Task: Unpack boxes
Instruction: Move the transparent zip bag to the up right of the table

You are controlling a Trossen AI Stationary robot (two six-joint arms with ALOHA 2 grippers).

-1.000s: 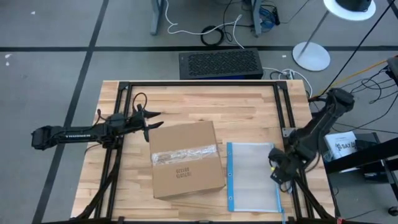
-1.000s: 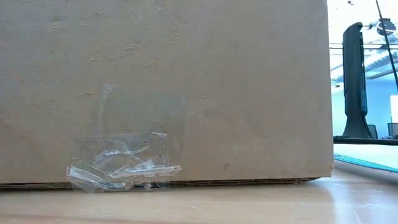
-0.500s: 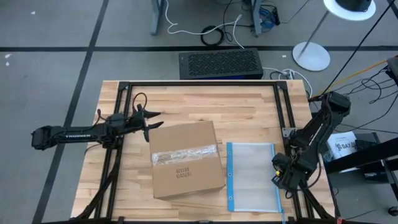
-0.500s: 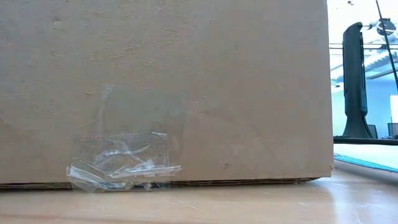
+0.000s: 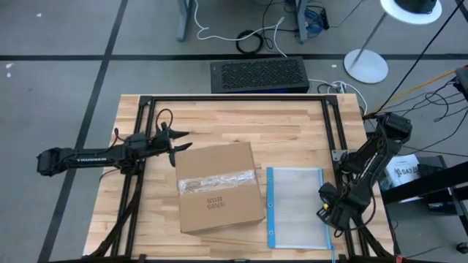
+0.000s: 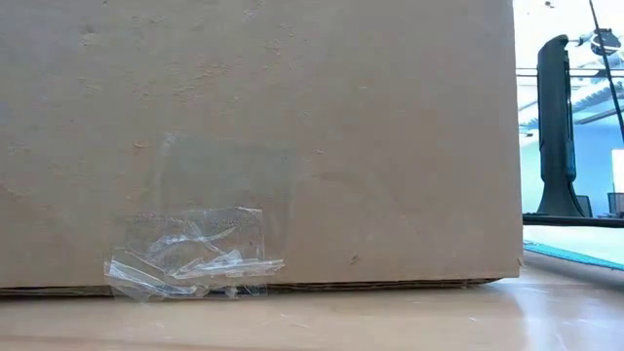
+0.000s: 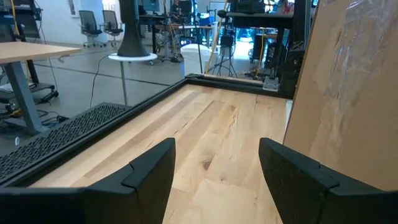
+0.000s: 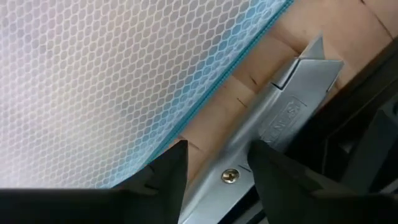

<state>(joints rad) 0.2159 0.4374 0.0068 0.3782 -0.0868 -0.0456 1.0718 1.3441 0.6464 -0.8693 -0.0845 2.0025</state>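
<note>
A pale wooden surface [image 5: 292, 131] with a black frame is seen from above, with two dark robot arms at its sides.

Nearest, on the right half, a clear mesh pouch with a blue edge [image 5: 296, 208] lies flat. At the middle of its right edge the right hand [image 5: 330, 215] hangs low by the black frame. Its wrist camera shows the two fingers [image 8: 165, 171] parted around the end of a silver utility knife [image 8: 273, 121], which lies on the wood just beside the pouch's blue edge. The fingers straddle the knife, but whether they press on it cannot be told.

Left of the pouch, around the middle of the surface, sits the brown cardboard box [image 5: 218, 186], closed, with a strip of clear tape [image 5: 218, 180] across its top and small dark print nearer the front. In the low camera the box's side [image 6: 258, 136] fills almost the whole picture, with a crumpled bit of clear tape [image 6: 190, 258] stuck near its bottom edge.

Farther back and to the left, the left hand [image 5: 179, 142] hovers just beside the box's far left corner, fingers [image 7: 146, 171] spread wide and holding nothing.

Beyond the far edge of the surface, a black grille-topped unit [image 5: 259, 75] rests on the grey floor, with a white lamp base [image 5: 365, 66] to its right.
</note>
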